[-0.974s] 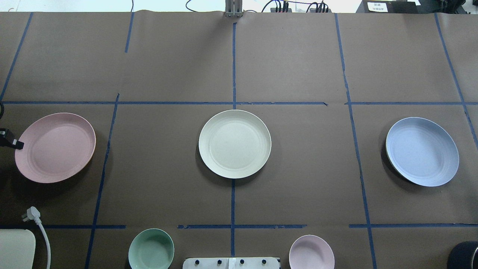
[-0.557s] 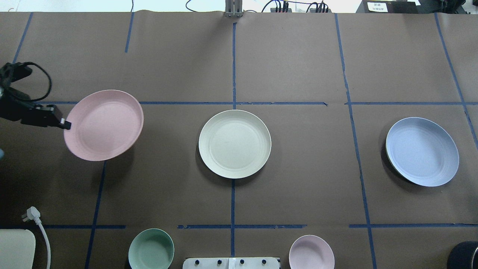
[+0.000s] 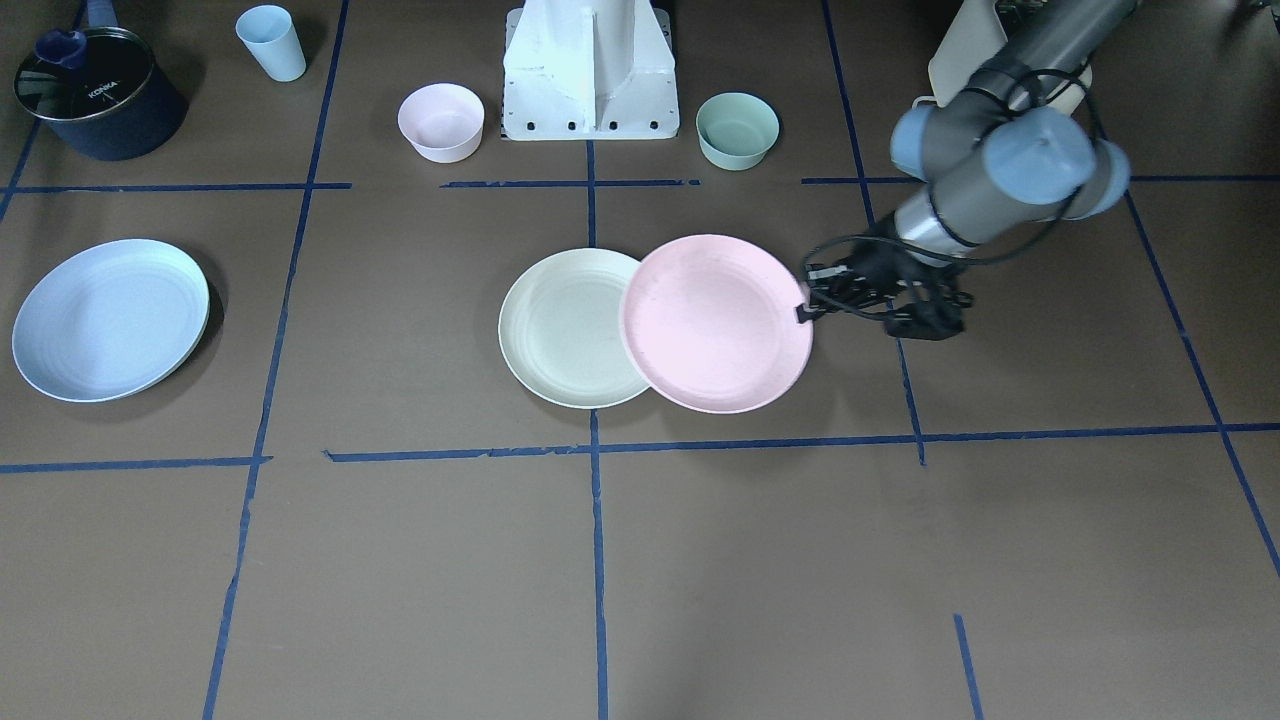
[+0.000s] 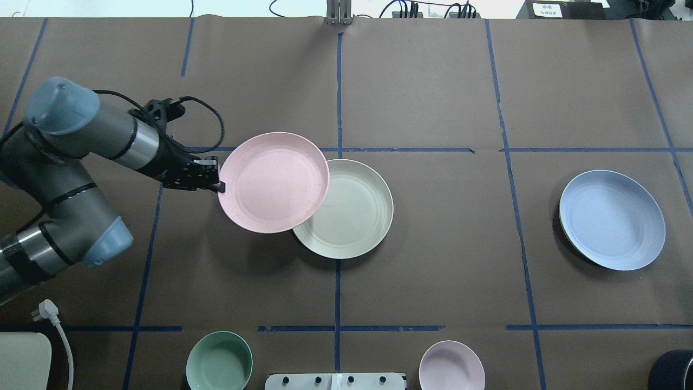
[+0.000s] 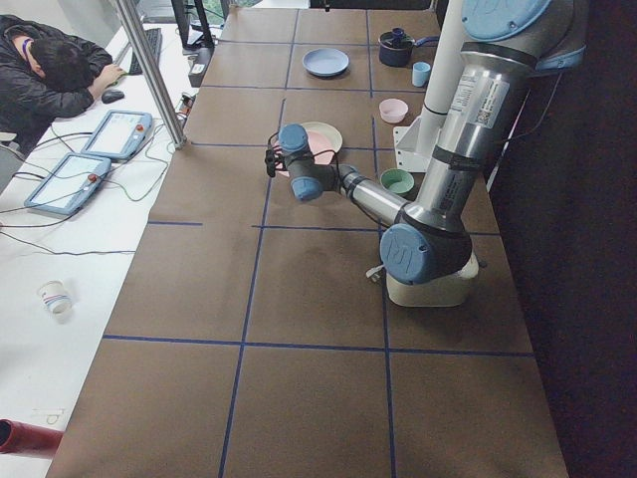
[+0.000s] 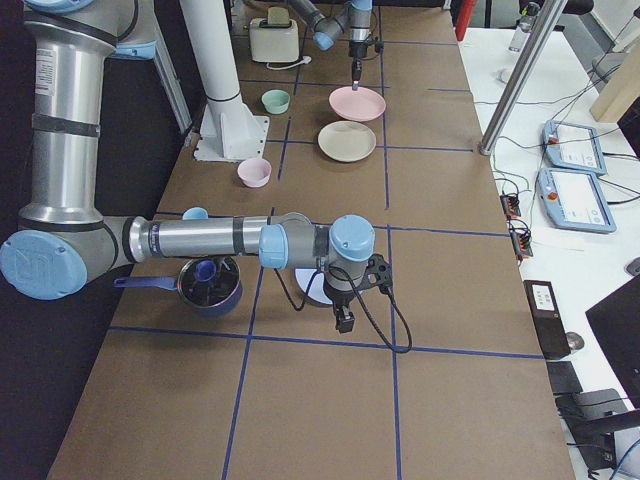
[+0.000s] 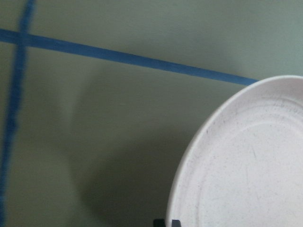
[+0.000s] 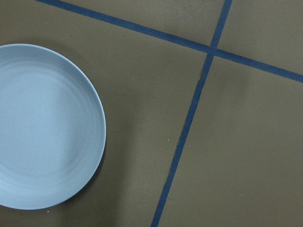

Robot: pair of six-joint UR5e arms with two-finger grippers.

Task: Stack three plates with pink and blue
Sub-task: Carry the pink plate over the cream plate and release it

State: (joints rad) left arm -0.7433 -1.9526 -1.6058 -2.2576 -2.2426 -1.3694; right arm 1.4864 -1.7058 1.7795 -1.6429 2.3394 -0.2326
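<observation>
My left gripper (image 4: 219, 186) is shut on the left rim of the pale pink plate (image 4: 273, 182) and holds it above the table. The plate overlaps the left part of the cream-white plate (image 4: 354, 216), which lies at the table's middle. In the front view the pink plate (image 3: 715, 322) covers the cream plate's (image 3: 560, 330) right edge. The left wrist view shows the pink plate (image 7: 246, 165) close up. The light blue plate (image 4: 612, 219) lies far right, also in the right wrist view (image 8: 47, 125). My right gripper (image 6: 343, 322) shows only in the right side view, near the blue plate; it is empty, but I cannot tell whether it is open or shut.
A mint-green bowl (image 4: 219, 361) and a small pink bowl (image 4: 452, 365) stand near the robot base (image 3: 590, 70). A light blue cup (image 3: 271, 42) and a dark pot (image 3: 97, 92) stand on the robot's right. A white plug and cable (image 4: 51, 314) lie at the near left.
My left arm has carried the pink plate rightwards from the table's left side until it overlaps the cream plate. The cream and blue plates have not moved.
</observation>
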